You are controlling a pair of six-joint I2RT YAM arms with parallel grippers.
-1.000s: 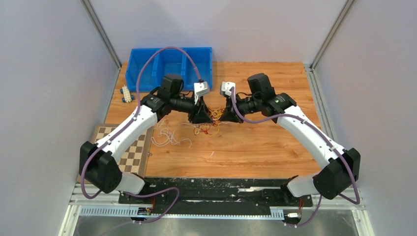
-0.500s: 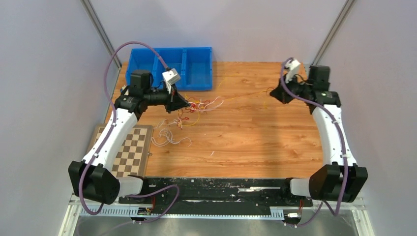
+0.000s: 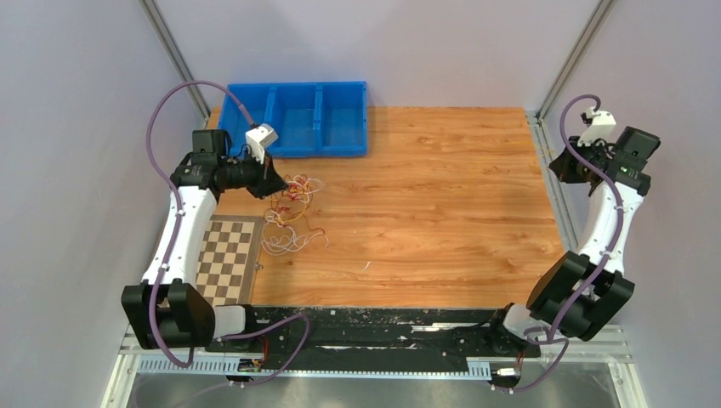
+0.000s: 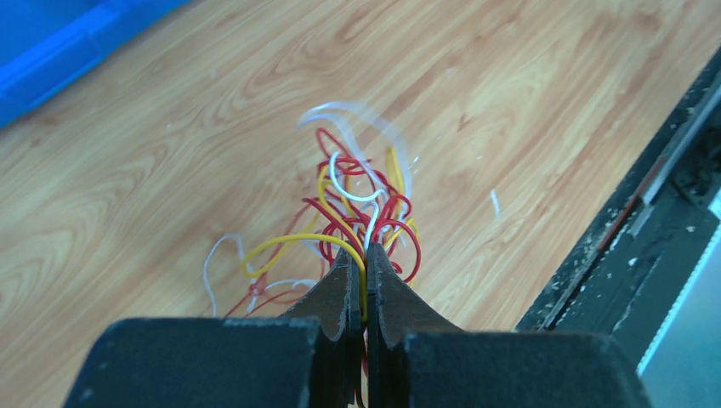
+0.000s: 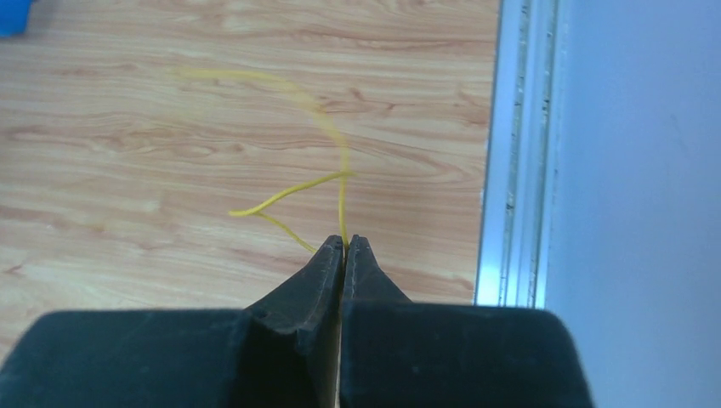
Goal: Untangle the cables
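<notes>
The left hand [image 4: 366, 265] clamps the tangle of thin red, yellow and white wires [image 4: 361, 200], so the right hand [image 5: 343, 246], pinching one thin yellow wire [image 5: 341, 183], should lay it at the frame's right, well apart.

No legible text, labels, brands, numbers or signs on anything visible.
</notes>
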